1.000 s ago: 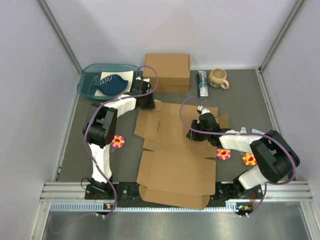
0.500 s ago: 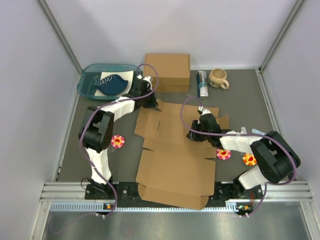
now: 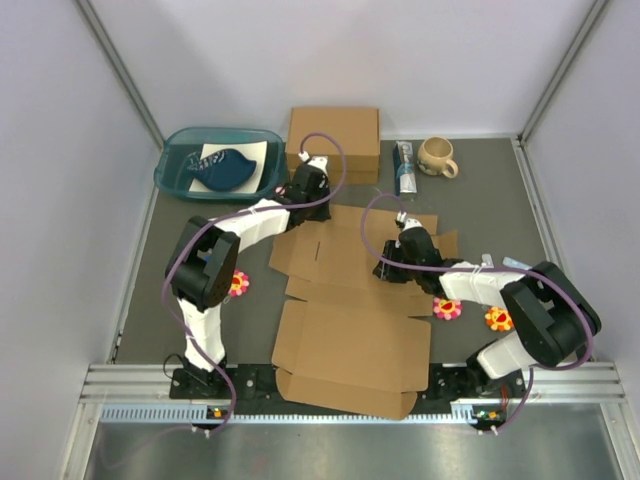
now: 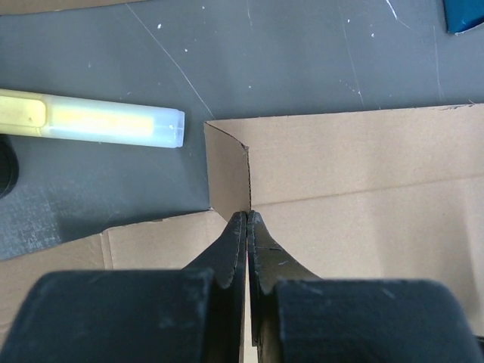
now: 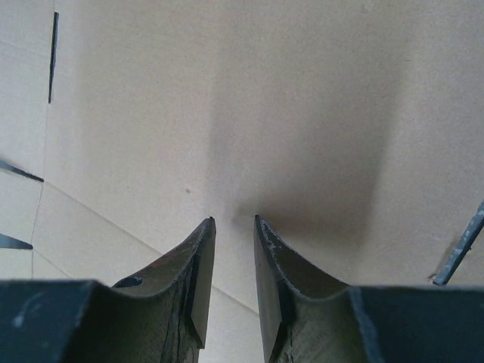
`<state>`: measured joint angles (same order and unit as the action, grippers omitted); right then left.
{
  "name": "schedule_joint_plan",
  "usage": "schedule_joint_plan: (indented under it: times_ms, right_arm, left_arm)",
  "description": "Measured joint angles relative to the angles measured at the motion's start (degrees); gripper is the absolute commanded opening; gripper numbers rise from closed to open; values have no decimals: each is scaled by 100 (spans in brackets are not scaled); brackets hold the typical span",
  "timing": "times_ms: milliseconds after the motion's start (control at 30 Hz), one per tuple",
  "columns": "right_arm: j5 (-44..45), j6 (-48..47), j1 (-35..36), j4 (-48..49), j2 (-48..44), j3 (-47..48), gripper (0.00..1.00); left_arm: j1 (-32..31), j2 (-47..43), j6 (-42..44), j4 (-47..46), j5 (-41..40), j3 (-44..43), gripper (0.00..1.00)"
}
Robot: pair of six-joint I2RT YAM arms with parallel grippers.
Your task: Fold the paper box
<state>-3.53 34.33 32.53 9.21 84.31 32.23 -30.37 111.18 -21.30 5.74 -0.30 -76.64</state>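
One brown paper box (image 3: 345,340), mostly flat, creased

The paper box (image 3: 350,345) is matt brown cardboard; the table (image 3: 490,215) matt, scuffed grey.

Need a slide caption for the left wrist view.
Left gripper pinched shut on a raised corner flap of the paper box, a yellow marker lying on the dark table beside it.
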Motion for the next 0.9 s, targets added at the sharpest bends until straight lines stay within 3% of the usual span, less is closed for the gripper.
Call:
schedule_joint_plan:
  times_ms: [100, 233, 333, 600, 900]
  right_arm:
    - [0, -2, 0, -4, -7, -2, 30]
    - [-20, 20, 0, -109, -105, 2, 62]
    - [50, 7, 7, -483, -433, 2, 72]
    - [195, -240, 7, -1624, -1676, 671, 72]
    - [-179, -1001, 7, -2144, -1821, 1832, 70]
  left_arm:
    - [-85, 11, 0, 44, -251, -28, 0]
    - [-129, -26, 4, -9, -479, 33, 0]
    - [-133, -219, 39, -125, -619, 295, 0]
    - [-153, -1104, 96, -1034, -656, 1707, 0]
    - [-505, -1836, 400, -4297, -859, 4210, 0]
